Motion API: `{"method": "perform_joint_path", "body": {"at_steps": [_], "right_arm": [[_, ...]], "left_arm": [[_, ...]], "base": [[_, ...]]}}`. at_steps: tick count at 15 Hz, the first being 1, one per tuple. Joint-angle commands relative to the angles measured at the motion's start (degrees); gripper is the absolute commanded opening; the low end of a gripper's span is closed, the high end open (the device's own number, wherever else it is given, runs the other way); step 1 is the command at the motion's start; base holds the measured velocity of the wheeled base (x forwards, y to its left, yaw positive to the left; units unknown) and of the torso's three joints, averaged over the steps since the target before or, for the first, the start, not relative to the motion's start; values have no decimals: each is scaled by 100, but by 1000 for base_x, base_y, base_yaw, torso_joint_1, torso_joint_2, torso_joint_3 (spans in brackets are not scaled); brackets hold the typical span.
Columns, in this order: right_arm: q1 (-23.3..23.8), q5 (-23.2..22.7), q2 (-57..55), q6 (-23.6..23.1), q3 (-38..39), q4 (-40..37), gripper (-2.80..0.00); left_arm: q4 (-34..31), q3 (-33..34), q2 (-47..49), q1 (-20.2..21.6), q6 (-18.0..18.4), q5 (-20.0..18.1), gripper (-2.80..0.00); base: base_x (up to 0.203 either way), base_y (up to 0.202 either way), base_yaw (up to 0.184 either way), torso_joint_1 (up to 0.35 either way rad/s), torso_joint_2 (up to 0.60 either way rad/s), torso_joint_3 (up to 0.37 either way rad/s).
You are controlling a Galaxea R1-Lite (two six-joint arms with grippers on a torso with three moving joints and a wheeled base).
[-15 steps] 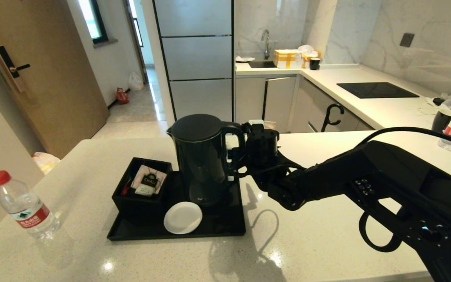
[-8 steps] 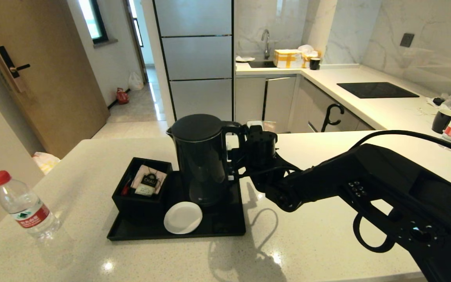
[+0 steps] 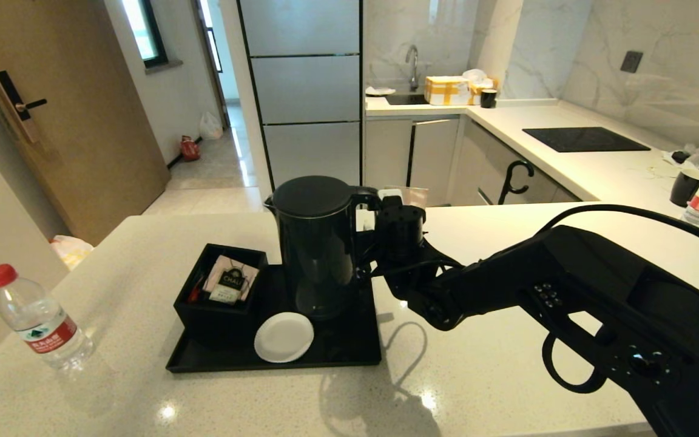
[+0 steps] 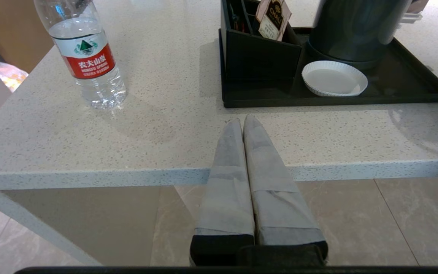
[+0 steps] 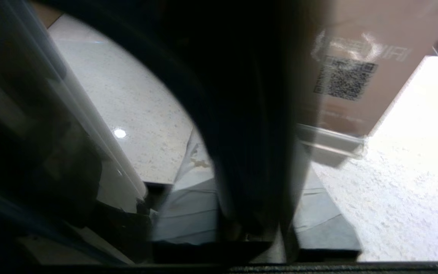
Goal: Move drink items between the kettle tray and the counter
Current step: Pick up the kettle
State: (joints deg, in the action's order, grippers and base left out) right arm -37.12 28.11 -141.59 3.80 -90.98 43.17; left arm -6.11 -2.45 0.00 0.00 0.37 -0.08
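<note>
Nearest, the left gripper (image 4: pixel 242 125) hangs parked just off the near edge of the counter (image 3: pixel 495 364), its taped fingers (image 4: pixel 226 179) pressed together on nothing. On the counter's near left stands the water bottle (image 3: pixel 37 321), upright, well apart from the kettle tray (image 3: pixel 349 355); it is light and thin-walled, so a grip around the labelled middle would likely hold best without crushing it.

On the tray's near part lies a white coaster (image 3: pixel 283 337), with the black box of tea sachets (image 3: pixel 219 291) at the left. Behind the coaster the black electric kettle (image 3: pixel 316 243) stands upright on the tray. The right gripper (image 3: pixel 369 233) is at the kettle's loop handle, clamped around it: the right wrist view shows the dark handle bar running between the grey finger pads (image 5: pixel 318 213).

The kettle is rigid, glossy and probably top-heavy; held by the handle alone it may swing, so it wants a slow, level lift.
</note>
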Motion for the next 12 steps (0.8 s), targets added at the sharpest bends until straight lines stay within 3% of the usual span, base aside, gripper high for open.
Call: {"method": "perform_joint_path", "body": {"at_steps": [1,12], "right_arm": [[3,12,11,6,1,24,-280],[3,247,202,94,-139,-72,-280]], "left_arm": [[-4,-1,0,0,-2,-1,-280],[-4,-1,0,9,-2,-1,-280]], "base": [[0,0,0,0,0,0],[0,0,0,0,0,0]]}}
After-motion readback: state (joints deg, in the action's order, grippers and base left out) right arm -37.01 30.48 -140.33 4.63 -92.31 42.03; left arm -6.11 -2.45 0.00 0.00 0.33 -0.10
